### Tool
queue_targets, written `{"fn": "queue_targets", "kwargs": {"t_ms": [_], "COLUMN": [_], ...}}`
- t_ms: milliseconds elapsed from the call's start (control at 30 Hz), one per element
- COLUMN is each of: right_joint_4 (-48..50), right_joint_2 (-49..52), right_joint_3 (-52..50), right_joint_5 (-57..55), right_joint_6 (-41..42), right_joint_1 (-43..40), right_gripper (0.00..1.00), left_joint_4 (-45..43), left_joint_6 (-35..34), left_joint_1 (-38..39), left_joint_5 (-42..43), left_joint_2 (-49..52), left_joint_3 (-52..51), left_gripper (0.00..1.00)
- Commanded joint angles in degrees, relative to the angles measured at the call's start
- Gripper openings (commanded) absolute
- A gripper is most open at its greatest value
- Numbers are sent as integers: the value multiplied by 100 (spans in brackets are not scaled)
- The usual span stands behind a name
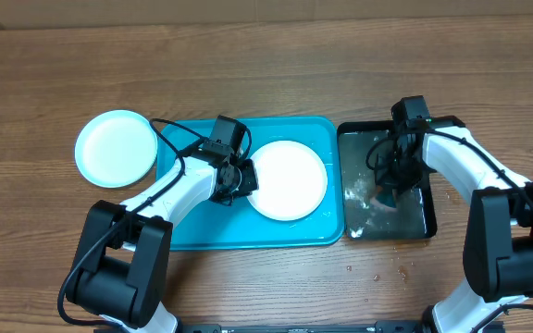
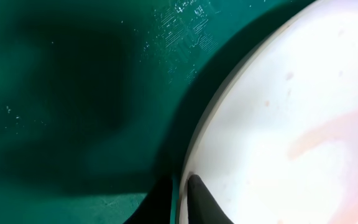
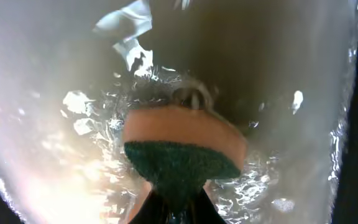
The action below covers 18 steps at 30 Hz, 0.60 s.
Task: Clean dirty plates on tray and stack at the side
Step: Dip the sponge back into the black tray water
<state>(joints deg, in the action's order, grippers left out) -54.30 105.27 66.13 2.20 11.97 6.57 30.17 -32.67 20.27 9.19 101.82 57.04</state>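
A white plate [image 1: 290, 180] with a faint orange-red smear [image 2: 328, 134] lies on the turquoise tray [image 1: 188, 231]. My left gripper [image 1: 239, 178] is shut on this plate's left rim [image 2: 188, 165], one dark finger [image 2: 207, 202] above the rim and the other below it. A light blue plate [image 1: 116, 148] sits on the table left of the tray. My right gripper [image 1: 391, 190] is down in the black water tray [image 1: 430, 217], shut on an orange sponge [image 3: 182, 134] whose green scrub side faces the camera.
Water ripples around the sponge [image 1: 384, 196] in the black tray, which stands right against the turquoise tray's right side. Drops of water [image 1: 378, 273] lie on the wooden table in front of it.
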Motion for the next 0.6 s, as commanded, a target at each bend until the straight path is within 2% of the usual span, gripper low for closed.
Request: {"fn": "queue_targets", "kwargs": {"t_ms": [0,100,167,233,567], "right_joint_4": [-275,-643,-944,-1093,-1161], "right_joint_2": [-105,-114,-114,-114,-114], "right_joint_3": [540,955,1276,1423,1517], "right_joint_5": [46,46,44,46,308], "right_joint_6": [-44,-192,-321,-385,-791], "right_joint_1": [7,7,7,7,13], "right_gripper": [4,4,4,4,4], "left_joint_4": [-20,-44,-66,-83,-177], "left_joint_6": [52,52,52,52,52], "left_joint_1": [42,42,42,42,44], "left_joint_5": [-74,-79,-81,-79,-76], "left_joint_2": [87,87,87,87,87], "left_joint_3": [9,9,9,9,9], "left_gripper": [10,10,4,4,4]}}
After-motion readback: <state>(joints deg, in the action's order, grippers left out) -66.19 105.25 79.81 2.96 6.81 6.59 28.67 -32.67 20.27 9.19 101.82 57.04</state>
